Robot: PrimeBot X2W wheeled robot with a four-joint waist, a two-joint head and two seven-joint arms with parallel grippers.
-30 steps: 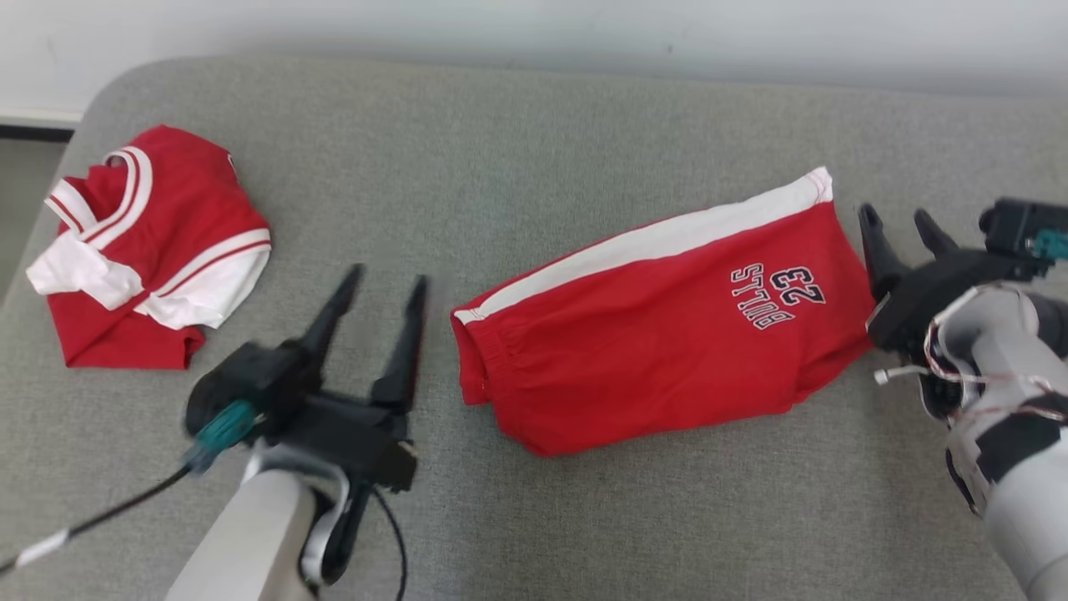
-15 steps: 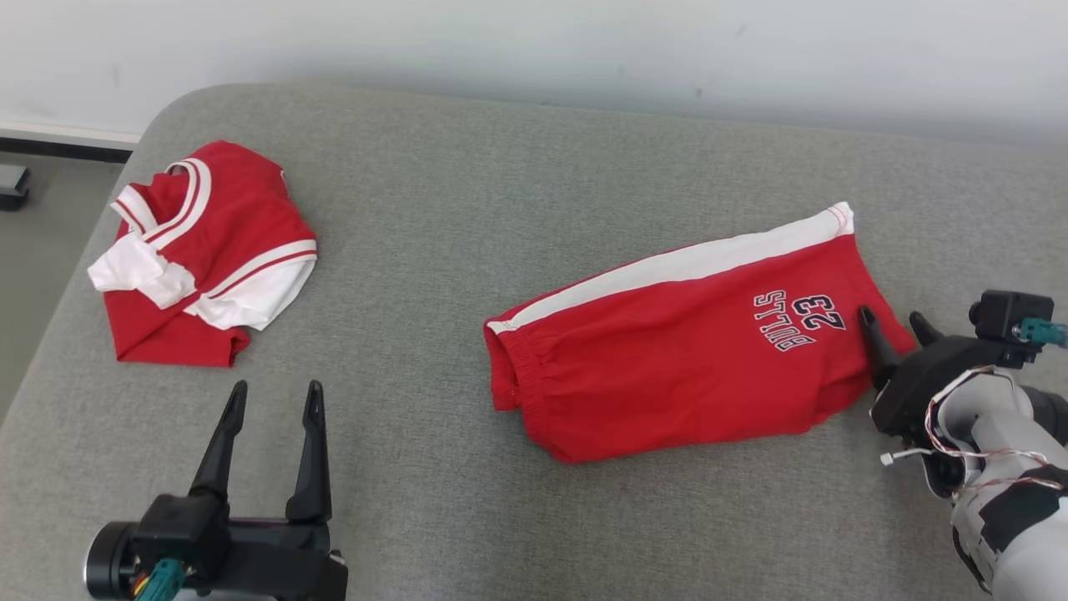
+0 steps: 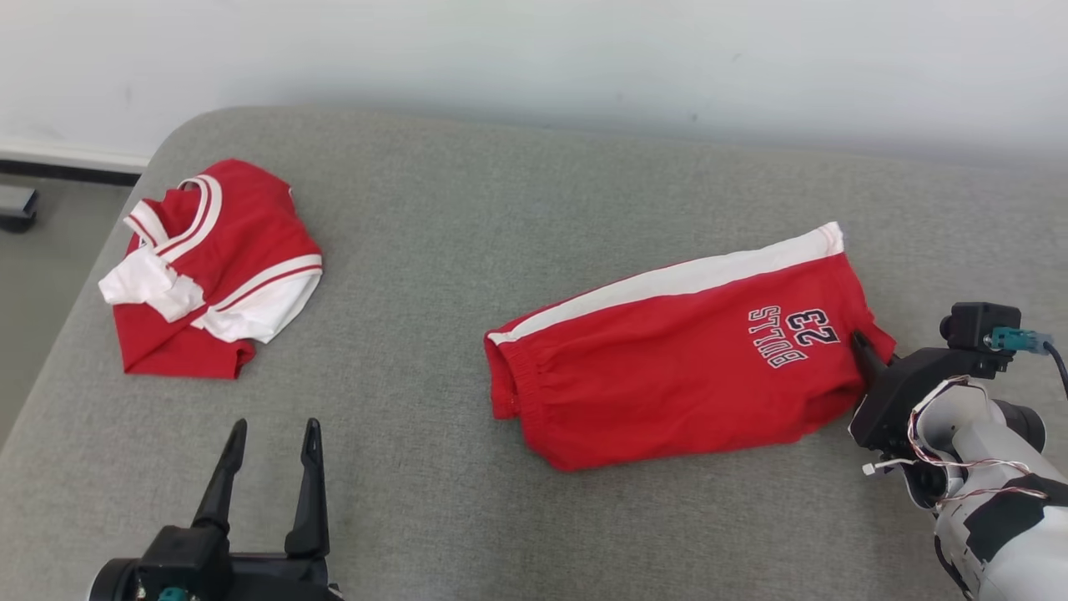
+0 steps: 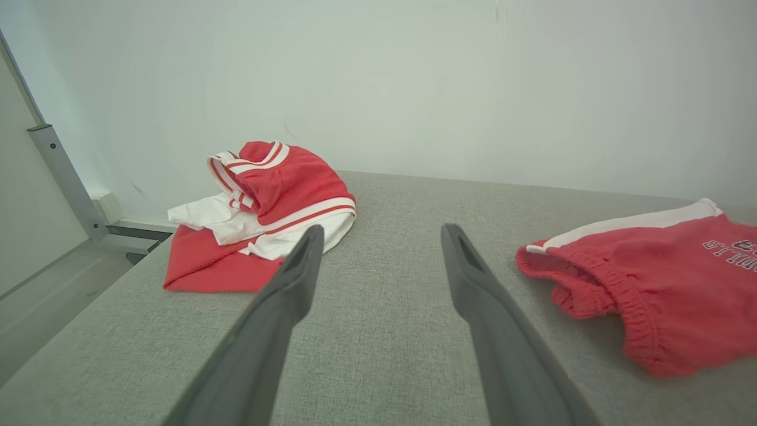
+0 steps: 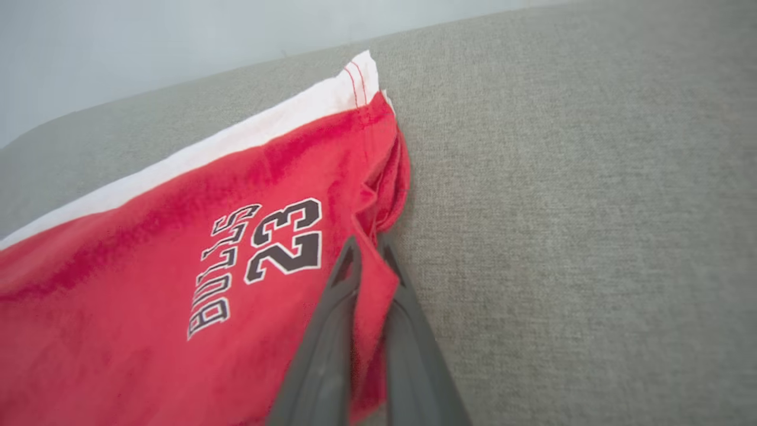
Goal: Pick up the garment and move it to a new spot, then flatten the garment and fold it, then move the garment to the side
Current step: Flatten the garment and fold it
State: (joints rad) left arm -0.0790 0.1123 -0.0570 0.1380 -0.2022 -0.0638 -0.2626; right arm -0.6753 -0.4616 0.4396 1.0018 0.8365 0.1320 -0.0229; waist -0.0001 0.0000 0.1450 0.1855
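Where the left gripper is waiting: it is sitting at the near left of the desk, with its fingers standing wide apart and holding nothing.
Right gripper: its fingers are pressing together on a thin fold of red cloth at the leg-hem corner of the shorts.
Where the shorts are lying: they are resting on the right half of the desk, mostly flat, with the elastic waistband pointing toward the left side and the white stripe running along the far edge.
Step in hand: I am judging that the hem end is being tugged straight, since the cloth is already lying folded in half lengthwise on the desk.
How it is going to handle: the shorts are looking light, soft and limp, so from one corner they are probably going to hang long and drag.
Where to take hold: the pinch is catching little cloth and may be slipping; the thick waistband is offering a firmer second hold for the free fingers.
Jersey: it is lying crumpled at the far left, well apart from the shorts.
Wall: it is standing pale behind the desk.
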